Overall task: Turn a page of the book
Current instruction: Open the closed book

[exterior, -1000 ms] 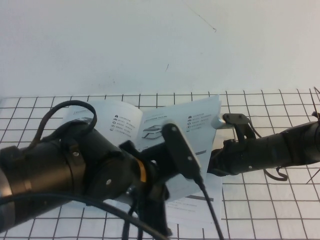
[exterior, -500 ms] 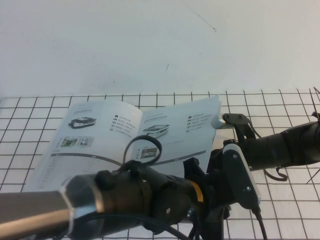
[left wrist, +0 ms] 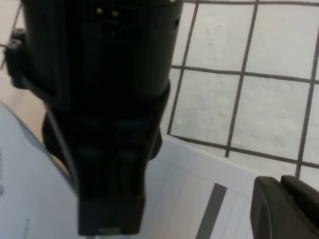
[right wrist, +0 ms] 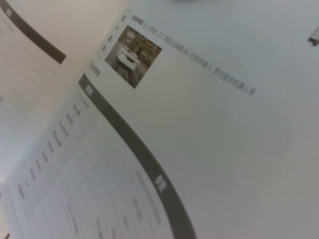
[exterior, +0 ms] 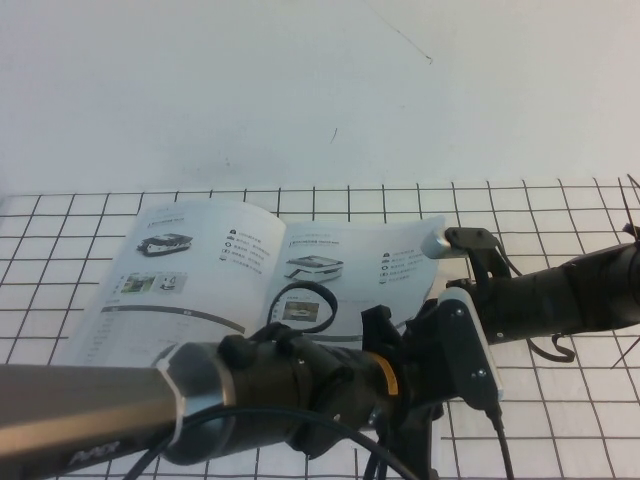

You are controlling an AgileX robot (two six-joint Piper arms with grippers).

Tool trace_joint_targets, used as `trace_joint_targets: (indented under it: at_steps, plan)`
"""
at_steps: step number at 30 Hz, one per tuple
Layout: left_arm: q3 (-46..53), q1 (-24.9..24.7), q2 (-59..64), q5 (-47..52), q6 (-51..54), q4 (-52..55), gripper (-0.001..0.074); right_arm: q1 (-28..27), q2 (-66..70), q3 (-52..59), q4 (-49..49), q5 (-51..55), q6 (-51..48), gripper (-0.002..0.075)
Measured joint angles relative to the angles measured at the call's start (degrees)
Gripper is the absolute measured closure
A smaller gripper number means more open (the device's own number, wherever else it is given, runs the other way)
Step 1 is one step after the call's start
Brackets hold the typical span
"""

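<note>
Page (exterior: 385, 262) lifting is in hand: right gripper (exterior: 447, 243) fingers pinch its outer edge; left gripper (exterior: 420, 420), fingers unreadable, hovers near the table's near edge. Next, sweep leftward.

- Far half of the white gridded table surface (exterior: 300, 100): largely covered by the open booklet, right arm at its right.
- Thin white glossy booklet (exterior: 170, 270) lies open mid-table; its lifted right-hand printed leaf (exterior: 390, 260) blocks a low sweep across.
- Right black gripper (exterior: 455, 240) sits at that leaf's outer edge, arm barring the right side.
- Left black gripper (exterior: 440, 400) and its arm fill the near foreground, over the booklet's near edge.
</note>
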Motion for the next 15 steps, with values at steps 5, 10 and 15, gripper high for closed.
trace_joint_targets:
  at_steps: [5,10,15]
  plan:
    - [0.00,1.61,-2.65,1.09,0.00,1.86,0.0737,0.00,0.00,0.00,-0.11,-0.08,-0.12,0.0725]
    - [0.00,3.53,-4.76,3.71,-0.12,4.25,0.0737,0.00,0.00,0.00,-0.11,-0.08,-0.12,0.0725]
    - [0.00,7.00,-5.76,7.71,-6.93,11.40,0.0737,0.00,0.00,0.00,-0.11,-0.08,-0.12,0.0725]
